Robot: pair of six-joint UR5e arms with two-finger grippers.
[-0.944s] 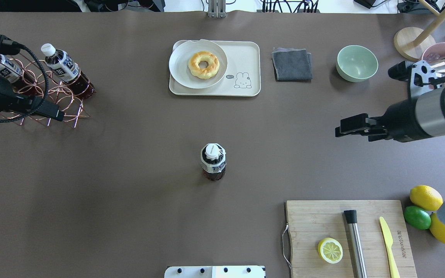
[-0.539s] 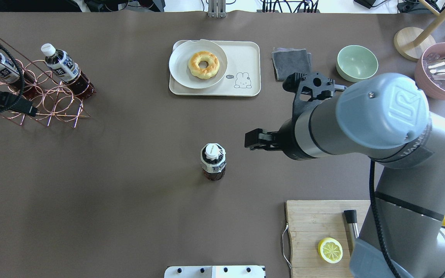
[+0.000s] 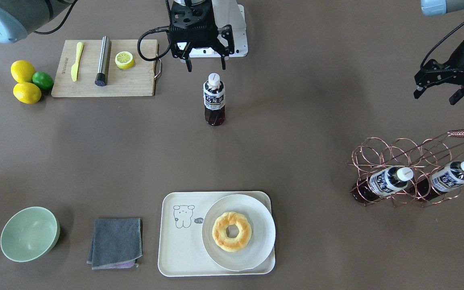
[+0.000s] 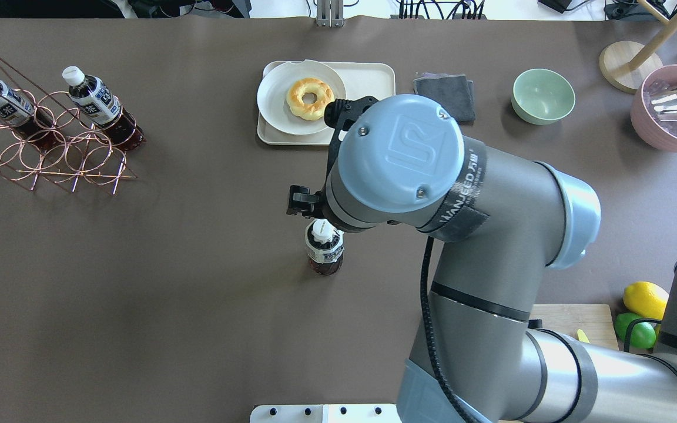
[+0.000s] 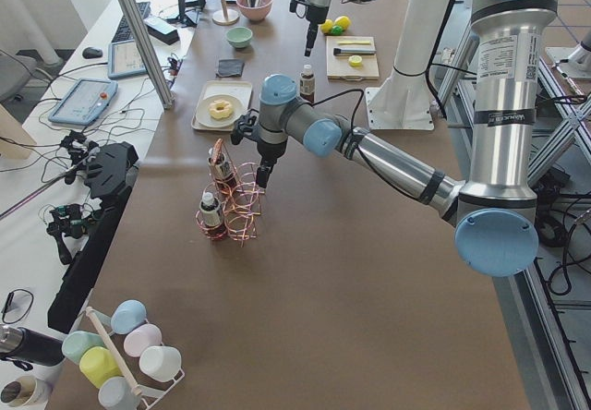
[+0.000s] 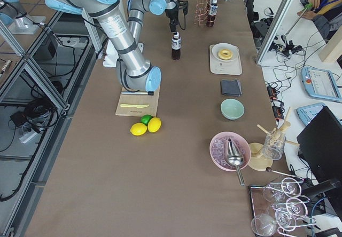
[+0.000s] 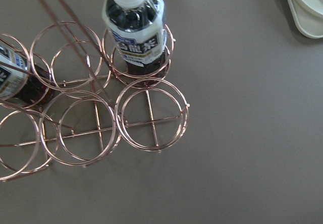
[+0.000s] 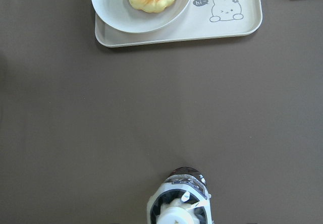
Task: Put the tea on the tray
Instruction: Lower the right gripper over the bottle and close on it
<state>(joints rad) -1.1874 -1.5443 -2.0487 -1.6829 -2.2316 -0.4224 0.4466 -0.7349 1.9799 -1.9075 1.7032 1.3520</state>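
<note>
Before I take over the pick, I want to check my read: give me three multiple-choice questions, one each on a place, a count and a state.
1. Relative to the tray, the loose tea bottle stands: A on it; B on the bare table, apart from it; C against its rim.
2. The copper rack holds how many bottles? A one; B three; C two.
3. The right gripper is: A open, empty; B shut on the tea bottle; C shut on the plate.
1 B: table shows between them. 2 C: two lie in it. 3 A: jaws apart, gripping nothing.
</note>
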